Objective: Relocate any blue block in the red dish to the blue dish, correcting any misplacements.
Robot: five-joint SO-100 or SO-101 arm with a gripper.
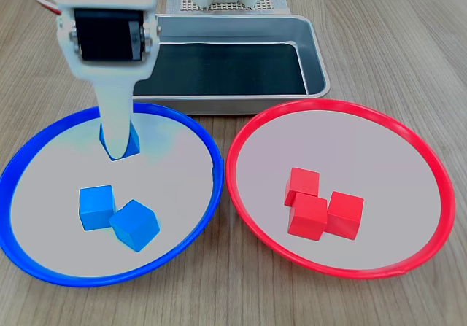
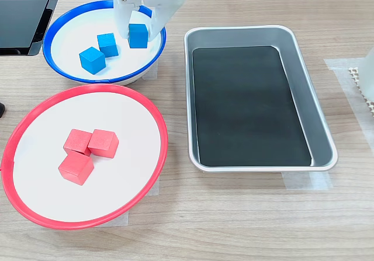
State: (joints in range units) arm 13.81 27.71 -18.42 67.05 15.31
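- We see the blue block [image 2: 138,35] inside the blue dish [image 2: 61,24], near the rim on the side facing the metal tray [image 2: 318,126] in the second exterior view.
- In the first exterior view the same blue block [image 1: 125,143] sits toward the far part of the blue dish [image 1: 44,264], partly hidden behind the white finger of the gripper [image 1: 117,140].
- Being a cube, it has no long axis that we can name; in the second exterior view it stands flat and upright, its edges roughly square to the picture frame, one face turned toward the camera.
- In the second exterior view the gripper [image 2: 138,32] comes down from the top edge, with one white finger on the block's left and the broader jaw on its right and behind, so the block lies between them.
- The jaws appear closed against the block's two sides, gripping it; we cannot tell whether the block rests on the dish floor or is just above it.
- Two other blue cubes [image 1: 117,215] lie touching each other nearer the camera in the first exterior view, apart from the gripped one.
- The red dish [image 1: 430,173] holds three red cubes [image 1: 321,206] clustered together and no blue one.
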